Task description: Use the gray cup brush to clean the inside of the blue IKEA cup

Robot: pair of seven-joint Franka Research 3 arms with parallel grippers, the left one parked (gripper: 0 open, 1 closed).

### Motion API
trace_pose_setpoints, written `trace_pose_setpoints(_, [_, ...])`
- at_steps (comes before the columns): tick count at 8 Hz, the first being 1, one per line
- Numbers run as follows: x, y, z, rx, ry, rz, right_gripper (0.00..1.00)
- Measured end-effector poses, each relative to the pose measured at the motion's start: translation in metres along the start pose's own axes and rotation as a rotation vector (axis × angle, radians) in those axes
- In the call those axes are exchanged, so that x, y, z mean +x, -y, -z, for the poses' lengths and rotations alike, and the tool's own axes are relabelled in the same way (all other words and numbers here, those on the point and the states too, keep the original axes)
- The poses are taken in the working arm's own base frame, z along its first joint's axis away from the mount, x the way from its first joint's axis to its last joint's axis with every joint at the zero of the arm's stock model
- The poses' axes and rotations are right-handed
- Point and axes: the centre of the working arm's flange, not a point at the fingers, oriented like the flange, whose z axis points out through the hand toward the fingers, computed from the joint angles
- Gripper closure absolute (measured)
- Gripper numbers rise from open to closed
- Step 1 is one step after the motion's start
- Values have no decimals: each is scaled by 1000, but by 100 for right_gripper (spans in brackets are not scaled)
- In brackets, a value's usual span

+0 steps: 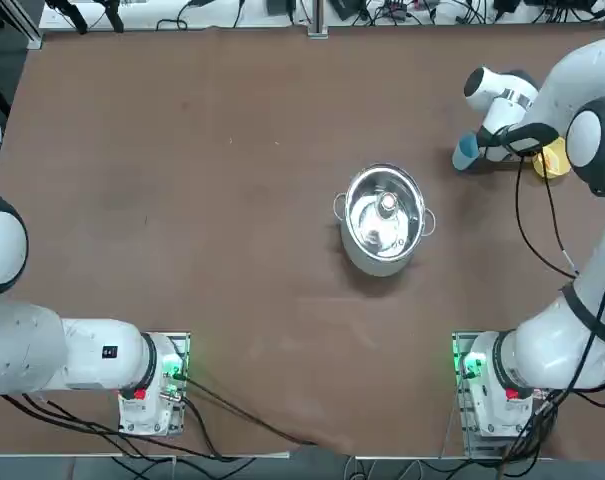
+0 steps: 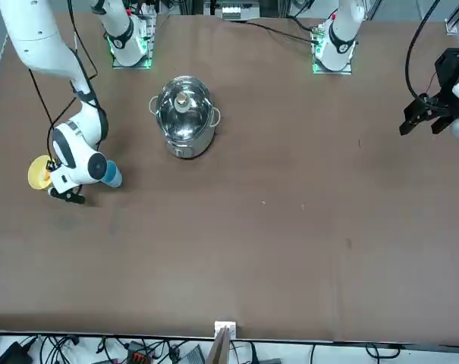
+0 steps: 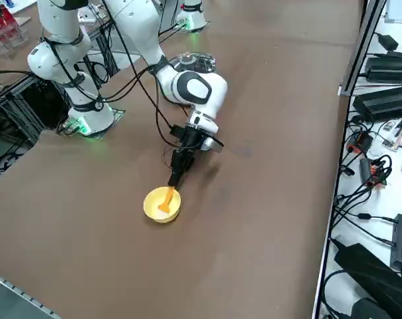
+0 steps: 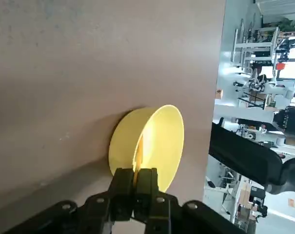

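Top view, blue cup (image 1: 465,151): near the arm's wrist, on the pot's side of the yellow bowl (image 1: 556,158); partly covered by the arm.
Top view, steel pot (image 1: 382,225): lidded, well apart from both, on the tabletop (image 1: 232,240).
Front view, blue cup: peeking out beside the arm's wrist, opposite side from the bowl; inside not visible, so no telling what it holds.
Right side view, right pincer (image 3: 171,184): pointing down, right above the yellow bowl.
Right side view, brush (image 3: 165,201): orange part slanting down from the fingertips into the bowl; gray part not discernible.
Right wrist view, right pincer: closed to a narrow gap, clamped on the slim orange part, at the near rim of the bowl.
Step in hand: taking the brush from the bowl, by the look of it; grip apparently made, scrubbing not begun.
Next move: lift straight up until well clear of the rim, keep the grip firm, then carry across to the blue cup and line up over its mouth before lowering inside.
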Motion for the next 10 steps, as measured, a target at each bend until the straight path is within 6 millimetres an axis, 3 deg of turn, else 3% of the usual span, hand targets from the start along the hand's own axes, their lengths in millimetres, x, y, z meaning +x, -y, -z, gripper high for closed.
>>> trace_pose_setpoints(3, [2,-3,7,-28,3,-3,96])
trace_pose_setpoints(5, [8,-18,20,-35,-10,-23,96])
trace_pose_setpoints(8, [22,-70,58,14,-37,-15,96])
trace_pose_setpoints(10, [28,-122,96,120,2,14,96])
